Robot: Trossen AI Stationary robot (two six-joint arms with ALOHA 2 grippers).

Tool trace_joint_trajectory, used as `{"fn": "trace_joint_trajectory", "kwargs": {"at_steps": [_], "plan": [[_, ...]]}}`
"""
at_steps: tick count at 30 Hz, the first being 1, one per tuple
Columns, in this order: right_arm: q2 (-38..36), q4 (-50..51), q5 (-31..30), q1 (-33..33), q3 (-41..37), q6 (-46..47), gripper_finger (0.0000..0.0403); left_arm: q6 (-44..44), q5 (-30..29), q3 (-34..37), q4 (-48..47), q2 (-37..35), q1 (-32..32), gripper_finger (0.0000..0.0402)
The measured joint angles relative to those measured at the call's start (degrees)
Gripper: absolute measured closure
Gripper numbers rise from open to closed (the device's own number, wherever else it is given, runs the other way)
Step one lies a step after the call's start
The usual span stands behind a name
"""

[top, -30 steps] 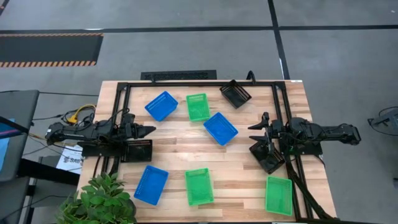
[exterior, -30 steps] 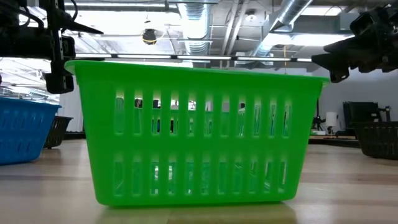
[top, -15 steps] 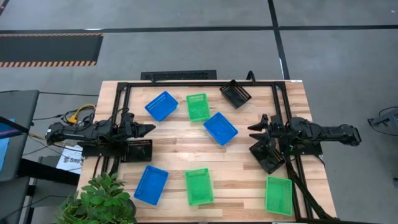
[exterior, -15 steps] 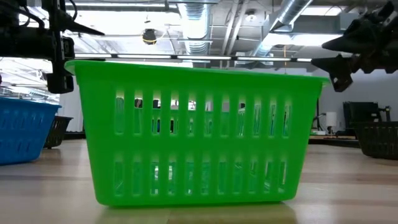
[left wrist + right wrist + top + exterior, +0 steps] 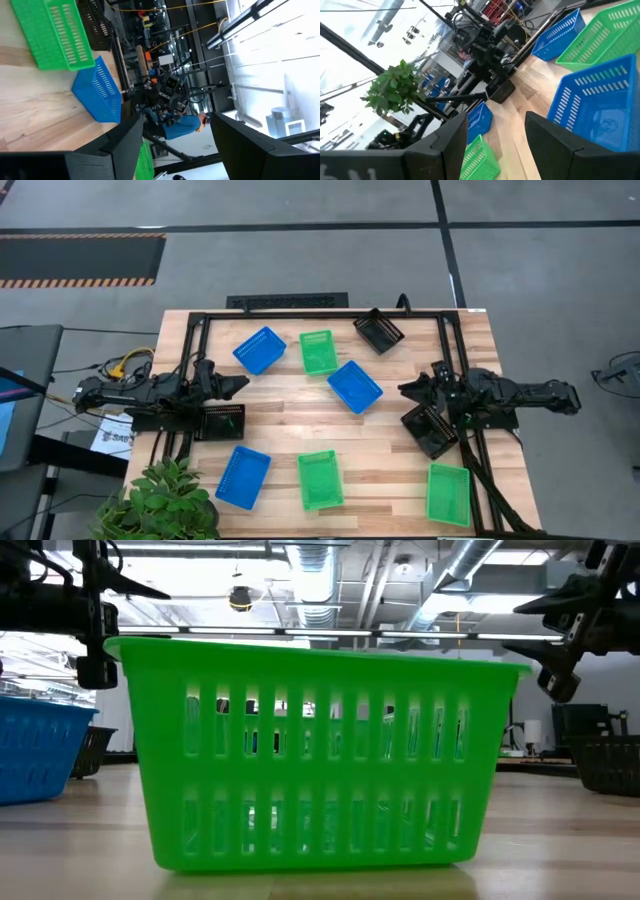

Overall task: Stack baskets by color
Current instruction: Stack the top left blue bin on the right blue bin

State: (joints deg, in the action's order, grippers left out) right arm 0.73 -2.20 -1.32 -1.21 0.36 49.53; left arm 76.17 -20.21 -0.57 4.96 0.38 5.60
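Note:
Blue baskets [image 5: 259, 349] [image 5: 354, 386] [image 5: 243, 477], green baskets [image 5: 318, 351] [image 5: 320, 479] [image 5: 448, 493] and black baskets [image 5: 379, 330] [image 5: 220, 422] [image 5: 430, 430] stand apart on their bottoms on the wooden table [image 5: 290, 425]. My left gripper [image 5: 235, 387] hovers at the table's left edge, level and open, pointing right, above a black basket. My right gripper [image 5: 412, 392] hovers at the right side, level and open, pointing left, above another black basket. Both wrist views show nothing between the fingers: left gripper [image 5: 175, 150], right gripper [image 5: 497, 145].
A black metal frame [image 5: 300, 314] runs around the table's back and sides. A potted plant [image 5: 160, 505] stands at the near left corner. The low view is mostly filled by the near green basket [image 5: 315, 755]. Bare wood lies at the table's middle.
My right gripper has rolled about its own pointing line while staying in place; in the low view its fingers now stand one above the other. It stays open. No basket has moved.

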Motion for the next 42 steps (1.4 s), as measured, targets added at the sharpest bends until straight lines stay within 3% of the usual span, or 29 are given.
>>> {"fn": "trace_joint_trajectory", "kwargs": {"at_steps": [4,8,14,20,27,32,38,42], "plan": [[0.00,-0.34,-0.20,-0.46,0.00,3.70,0.0182,-0.58,0.22,-0.79,0.53,0.03,-0.01,0.0177],[-0.02,-8.63,-1.37,-0.44,0.04,4.63,0.0182,-2.07,0.40,-1.19,8.85,-0.02,-0.01,0.0177],[-0.04,-16.32,-10.81,-0.46,4.56,-0.38,0.0182,-5.84,0.70,-1.34,20.83,-0.02,-0.01,0.0177],[2.20,-15.85,-16.74,-0.46,13.00,-7.45,0.0182,-8.70,0.57,-6.55,19.45,1.18,-0.02,0.0177],[12.02,-3.10,-16.82,-0.19,25.95,-13.92,0.0182,-16.65,7.56,-19.89,8.65,10.92,0.01,0.0177],[22.26,11.44,-16.50,0.89,34.64,-13.95,0.0182,-18.22,11.97,-30.72,-8.43,20.41,0.01,0.0177],[33.54,29.33,-15.57,1.27,42.92,-6.38,0.0182,-18.04,15.61,-40.37,-26.97,29.85,0.01,0.0177],[38.83,35.55,-12.89,1.27,46.04,-3.61,0.0182,-18.78,16.96,-44.42,-34.41,34.39,0.01,0.0177]]}}
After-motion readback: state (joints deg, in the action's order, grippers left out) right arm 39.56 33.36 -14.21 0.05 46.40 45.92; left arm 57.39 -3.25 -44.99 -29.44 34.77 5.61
